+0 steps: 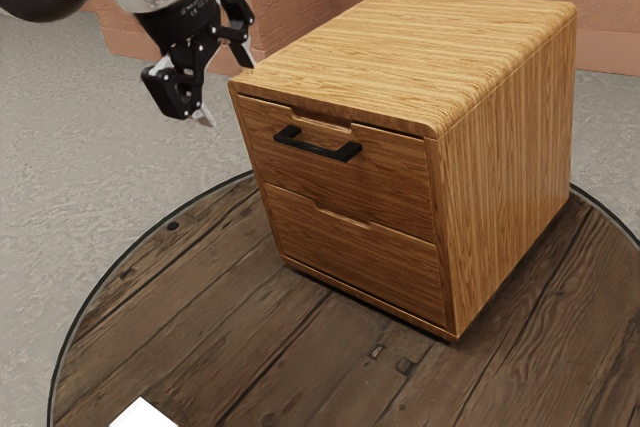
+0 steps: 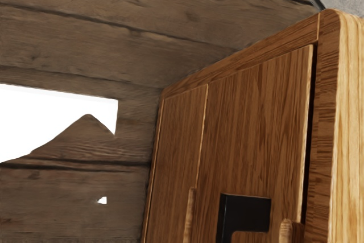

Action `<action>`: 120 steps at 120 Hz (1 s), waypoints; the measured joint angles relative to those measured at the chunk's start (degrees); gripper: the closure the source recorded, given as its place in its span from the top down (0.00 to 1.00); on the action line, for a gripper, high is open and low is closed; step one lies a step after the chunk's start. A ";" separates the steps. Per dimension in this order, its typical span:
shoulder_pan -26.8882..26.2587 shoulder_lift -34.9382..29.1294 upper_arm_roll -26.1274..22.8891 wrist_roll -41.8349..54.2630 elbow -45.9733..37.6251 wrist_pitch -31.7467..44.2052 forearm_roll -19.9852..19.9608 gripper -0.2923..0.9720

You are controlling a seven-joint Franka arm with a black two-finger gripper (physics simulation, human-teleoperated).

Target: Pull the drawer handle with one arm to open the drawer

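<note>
1. Exterior view: the pincer (image 1: 227, 90) hangs in the air off the upper corner of the wooden cabinet (image 1: 430, 57), toward the exterior view's left. It is above the tabletop (image 1: 250, 347) and touches nothing.
2. Its two black fingers stand wide apart with nothing between them; the pincer has hold of nothing.
3. The drawer handle (image 1: 318, 144), a black bar, sits on the upper drawer (image 1: 385, 182). It is near the pincer but clearly apart from it, lower and toward the exterior view's right.
4. The upper drawer front lies flush with the cabinet face, so the drawer is shut. The lower drawer (image 1: 350, 242) beneath it is also flush.
5. The cabinet stands on the round, dark plank tabletop. A small white thing (image 1: 140, 415) lies at the tabletop's near edge.
6. Wrist view: the cabinet front (image 2: 256, 140) is close under the hand, with part of the black handle (image 2: 244, 214) on it. The tabletop planks (image 2: 85, 27) lie beyond, with a white patch (image 2: 45, 118) on them.
</note>
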 joint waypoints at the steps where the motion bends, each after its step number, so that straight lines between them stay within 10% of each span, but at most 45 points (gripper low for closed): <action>1: 0.01 0.00 -0.06 -0.12 0.00 0.19 0.09 0.73; 44: -0.74 -12.71 0.44 -3.78 -24.82 21.44 0.78 0.48; 120: -2.50 -14.42 0.49 -6.90 -33.73 36.52 -2.67 0.42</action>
